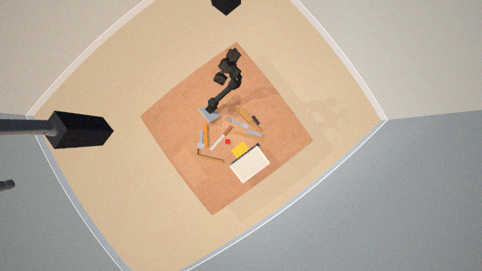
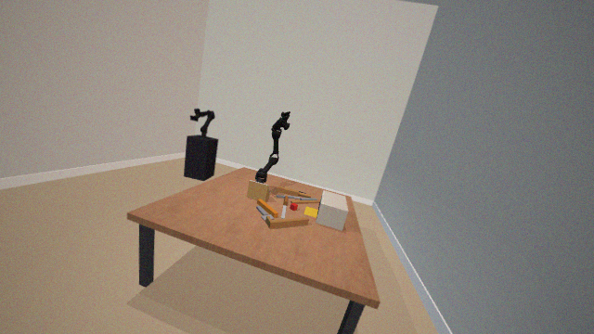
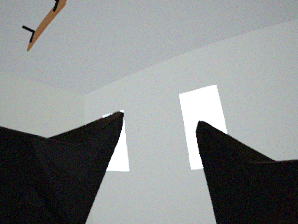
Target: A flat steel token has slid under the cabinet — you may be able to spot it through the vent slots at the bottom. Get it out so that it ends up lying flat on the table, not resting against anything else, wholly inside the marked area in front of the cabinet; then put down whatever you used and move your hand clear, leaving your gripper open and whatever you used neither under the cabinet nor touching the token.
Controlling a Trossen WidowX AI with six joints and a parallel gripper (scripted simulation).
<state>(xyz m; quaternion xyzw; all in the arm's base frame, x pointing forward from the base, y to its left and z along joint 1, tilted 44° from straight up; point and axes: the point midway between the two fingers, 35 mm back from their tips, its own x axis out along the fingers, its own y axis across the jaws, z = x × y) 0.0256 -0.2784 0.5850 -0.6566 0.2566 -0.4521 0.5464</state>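
Note:
My gripper point(image 1: 233, 55) point(image 2: 284, 115) point(image 3: 160, 121) is open and empty. It is raised high above the back of the table point(image 1: 173, 120) point(image 2: 209, 223), and the wrist view shows only wall and ceiling lights between the fingers. The white cabinet point(image 1: 250, 164) point(image 2: 333, 211) stands on the table's right side. The yellow marked area point(image 1: 239, 149) point(image 2: 311, 211) lies on the table in front of it. The steel token is not visible in any view.
Loose tools lie between the arm's base point(image 1: 209, 114) point(image 2: 258, 190) and the cabinet: an orange bar point(image 1: 205, 135) point(image 2: 267, 208), a wooden L-shaped hook point(image 1: 208, 156) point(image 2: 288, 223), a white stick with a wooden handle point(image 1: 221, 138), grey strips point(image 1: 237, 123), wooden slats point(image 1: 247, 135) and a red cube point(image 1: 227, 141) point(image 2: 293, 206).

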